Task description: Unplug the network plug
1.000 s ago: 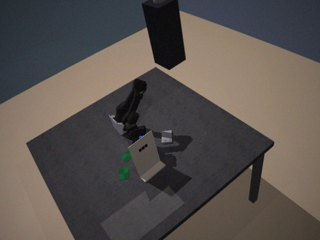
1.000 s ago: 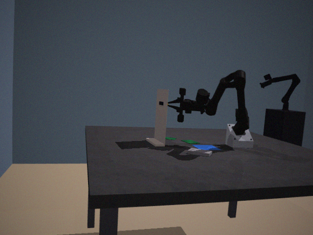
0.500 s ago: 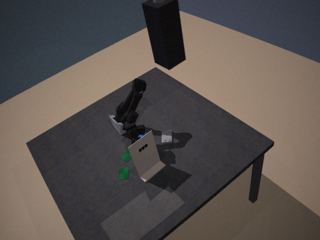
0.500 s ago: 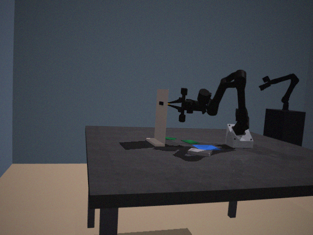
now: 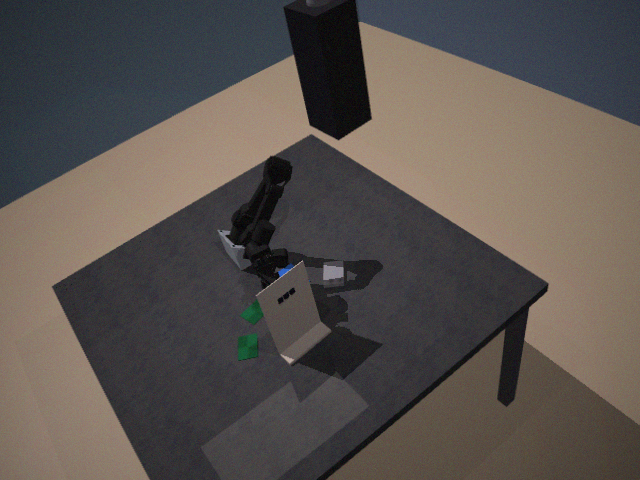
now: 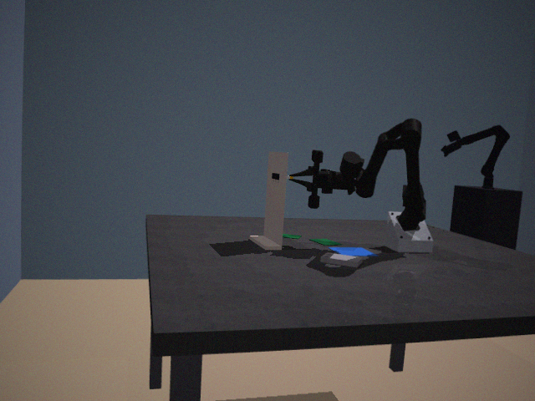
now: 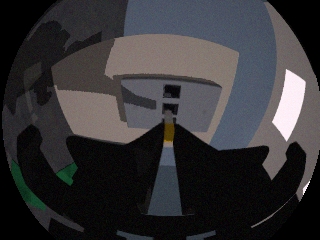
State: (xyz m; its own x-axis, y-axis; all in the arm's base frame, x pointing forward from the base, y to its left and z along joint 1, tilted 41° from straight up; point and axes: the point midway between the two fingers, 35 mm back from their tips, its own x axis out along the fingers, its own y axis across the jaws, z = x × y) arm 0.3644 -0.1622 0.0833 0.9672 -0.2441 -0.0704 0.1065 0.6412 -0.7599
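- Blue-grey walls, tan floor, dark table (image 6: 267, 297) in the middle.
- Upright panel (image 6: 275, 198) stands on the table on an L-foot; in the top view it shows a row of three dark sockets (image 5: 285, 295).
- Arm (image 6: 389, 159) reaches level from its grey base (image 6: 410, 235) toward the panel's rear face.
- Gripper (image 6: 292, 177) is right at the panel, fingers converged to a narrow point — closed on the plug (image 7: 170, 131), which shows as a small yellow-orange bit at the fingertips.
- Wrist view: the plug sits between the two dark fingers, directly below a dark socket opening (image 7: 171, 106) in the panel — whether it is still seated in the socket, can't tell.
- Blue square (image 6: 352, 251) lies flat on the table near the base, below the arm, well apart from the gripper.
- Pale grey block (image 5: 333, 272) just beside it.
- Two green patches (image 5: 248, 346) on the table on the other side of the panel.
- Black box (image 6: 486, 213) at the back right carries a second dark arm-shaped mount (image 6: 479, 142).
- Tall black block (image 5: 327, 67) hangs in the top view.
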